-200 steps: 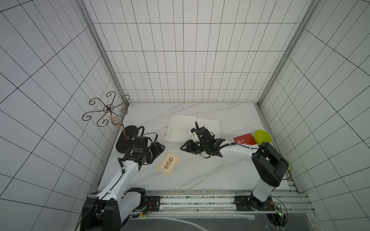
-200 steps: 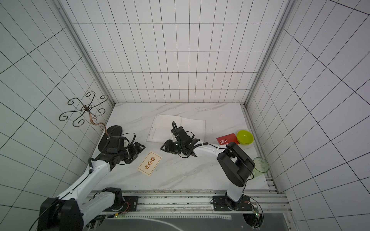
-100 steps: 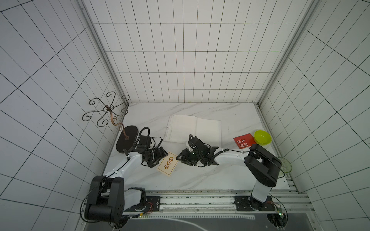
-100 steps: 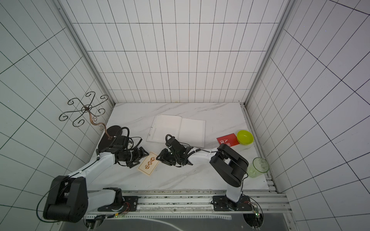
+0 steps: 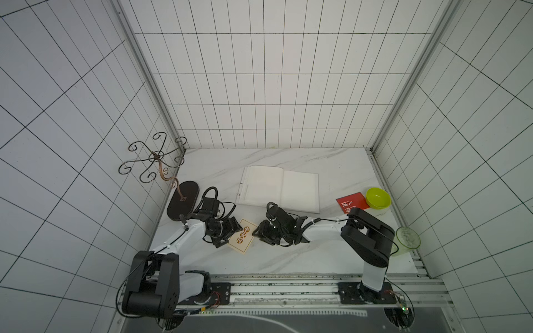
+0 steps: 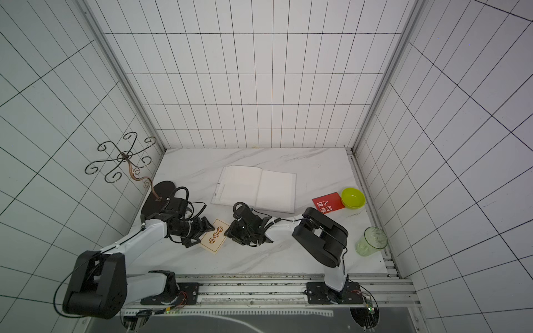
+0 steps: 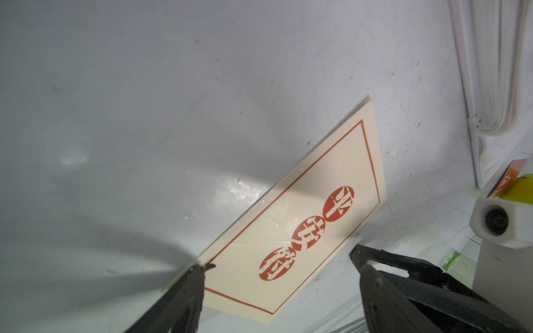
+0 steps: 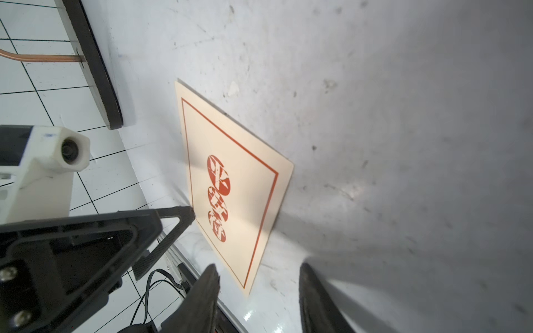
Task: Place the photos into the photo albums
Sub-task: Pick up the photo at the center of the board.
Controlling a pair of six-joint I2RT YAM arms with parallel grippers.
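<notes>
A cream photo (image 5: 242, 236) (image 6: 214, 235) with three red round seals lies flat on the marble table, in front of the photo album (image 5: 281, 188) (image 6: 258, 187), which lies open on blank pages. My left gripper (image 5: 230, 235) (image 7: 279, 261) is wide open at the photo's left edge, and one fingertip (image 7: 200, 271) touches a corner of the cream photo (image 7: 302, 219). My right gripper (image 5: 258, 232) (image 8: 258, 268) is open at the opposite edge of the cream photo (image 8: 239, 178), its fingers either side of a corner without touching. A red photo (image 5: 350, 201) (image 6: 326, 201) lies at the right.
A lime green bowl (image 5: 377, 197) (image 6: 353, 197) sits against the red photo at the right wall. A clear green cup (image 5: 406, 238) (image 6: 372, 240) stands near the front right corner. A scrolled metal stand on a dark oval base (image 5: 183, 204) (image 6: 157, 196) is at the left wall.
Both arms have closed in on the cream photo. The left gripper moved forward to its edge, and the right gripper moved left and forward, away from the album.
</notes>
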